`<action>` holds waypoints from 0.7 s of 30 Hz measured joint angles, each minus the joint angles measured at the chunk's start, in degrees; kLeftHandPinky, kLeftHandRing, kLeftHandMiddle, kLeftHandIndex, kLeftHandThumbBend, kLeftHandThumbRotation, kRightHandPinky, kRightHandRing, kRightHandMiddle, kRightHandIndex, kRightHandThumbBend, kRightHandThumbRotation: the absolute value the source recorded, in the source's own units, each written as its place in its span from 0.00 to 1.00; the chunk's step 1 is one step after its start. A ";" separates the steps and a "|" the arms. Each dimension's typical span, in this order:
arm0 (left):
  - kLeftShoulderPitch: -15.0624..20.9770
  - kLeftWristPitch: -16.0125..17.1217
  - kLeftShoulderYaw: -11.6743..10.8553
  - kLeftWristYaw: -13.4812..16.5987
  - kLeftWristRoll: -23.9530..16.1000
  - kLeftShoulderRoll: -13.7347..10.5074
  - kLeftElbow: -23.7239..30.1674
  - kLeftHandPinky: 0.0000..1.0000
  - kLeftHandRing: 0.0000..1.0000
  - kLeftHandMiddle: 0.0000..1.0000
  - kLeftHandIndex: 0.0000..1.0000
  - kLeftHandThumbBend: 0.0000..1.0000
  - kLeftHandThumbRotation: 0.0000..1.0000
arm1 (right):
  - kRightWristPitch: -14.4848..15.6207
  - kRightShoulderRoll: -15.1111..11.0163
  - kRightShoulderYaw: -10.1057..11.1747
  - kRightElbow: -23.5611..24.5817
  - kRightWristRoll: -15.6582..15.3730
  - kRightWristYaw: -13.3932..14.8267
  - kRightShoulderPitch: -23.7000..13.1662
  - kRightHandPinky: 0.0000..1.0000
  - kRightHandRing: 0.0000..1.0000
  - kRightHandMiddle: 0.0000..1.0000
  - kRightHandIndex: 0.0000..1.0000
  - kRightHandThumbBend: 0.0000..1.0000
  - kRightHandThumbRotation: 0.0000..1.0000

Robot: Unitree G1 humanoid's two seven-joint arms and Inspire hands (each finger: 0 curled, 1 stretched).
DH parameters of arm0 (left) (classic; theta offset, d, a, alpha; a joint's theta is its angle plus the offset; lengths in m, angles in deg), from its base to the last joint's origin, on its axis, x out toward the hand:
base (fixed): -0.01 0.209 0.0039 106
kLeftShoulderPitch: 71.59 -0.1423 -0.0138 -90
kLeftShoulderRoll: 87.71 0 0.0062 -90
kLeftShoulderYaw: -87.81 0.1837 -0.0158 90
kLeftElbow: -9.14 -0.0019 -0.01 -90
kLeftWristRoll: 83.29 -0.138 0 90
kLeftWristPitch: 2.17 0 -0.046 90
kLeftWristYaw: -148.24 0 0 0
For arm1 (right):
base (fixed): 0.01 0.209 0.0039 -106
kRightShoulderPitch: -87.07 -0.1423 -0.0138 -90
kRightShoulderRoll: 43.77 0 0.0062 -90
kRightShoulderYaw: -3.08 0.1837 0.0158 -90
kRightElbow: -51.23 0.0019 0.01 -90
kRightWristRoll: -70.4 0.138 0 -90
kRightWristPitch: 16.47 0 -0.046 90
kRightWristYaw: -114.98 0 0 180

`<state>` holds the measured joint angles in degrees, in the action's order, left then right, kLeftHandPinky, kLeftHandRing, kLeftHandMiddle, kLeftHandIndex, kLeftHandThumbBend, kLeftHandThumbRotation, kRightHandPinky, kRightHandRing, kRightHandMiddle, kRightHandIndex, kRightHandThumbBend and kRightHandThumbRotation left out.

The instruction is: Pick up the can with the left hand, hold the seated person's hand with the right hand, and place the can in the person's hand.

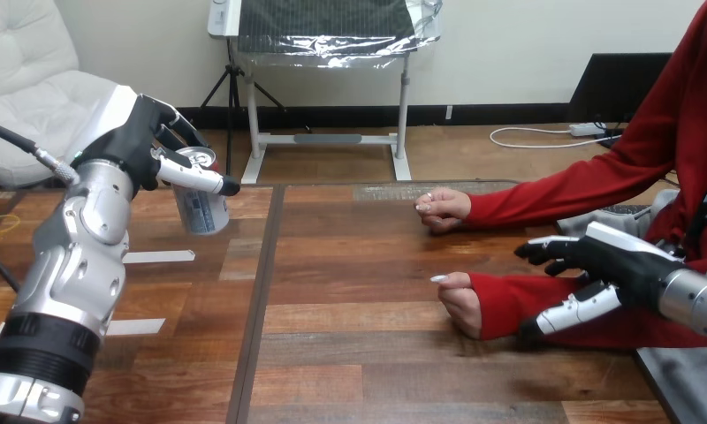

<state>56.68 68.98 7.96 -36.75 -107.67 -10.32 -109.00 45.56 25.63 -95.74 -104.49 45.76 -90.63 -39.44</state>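
Note:
My left hand (142, 141) is raised over the table's left side, shut on a silver can (201, 203) that hangs tilted under its thumb. The person sits at the right with two red-sleeved arms on the table. The person's far hand (443, 209) rests closed near the table's back edge. The person's near hand (460, 302) lies as a fist at mid table. My right hand (602, 265) is at the right, over the near forearm's red sleeve (518, 300), open with relaxed fingers above the sleeve and its thumb lying across it. It is not curled round the forearm.
Two white tape strips (159, 256) (138, 326) lie on the wooden table (350, 353) under my left arm. A yellow ring mark (0, 223) sits at the far left. A dark seam (260, 300) runs front to back. A grey surface (686, 380) borders the table's right front.

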 measured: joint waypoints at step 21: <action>0.00 0.00 -0.01 -0.20 0.15 -0.03 -0.01 0.31 0.36 0.43 0.43 0.79 0.00 | 4.47 0.01 -1.86 0.03 -1.30 -1.02 -1.07 0.81 0.91 0.94 0.93 1.00 0.10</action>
<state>56.68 68.98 7.96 -36.96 -107.52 -10.35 -109.01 50.03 25.65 -97.60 -104.47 44.46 -91.65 -40.51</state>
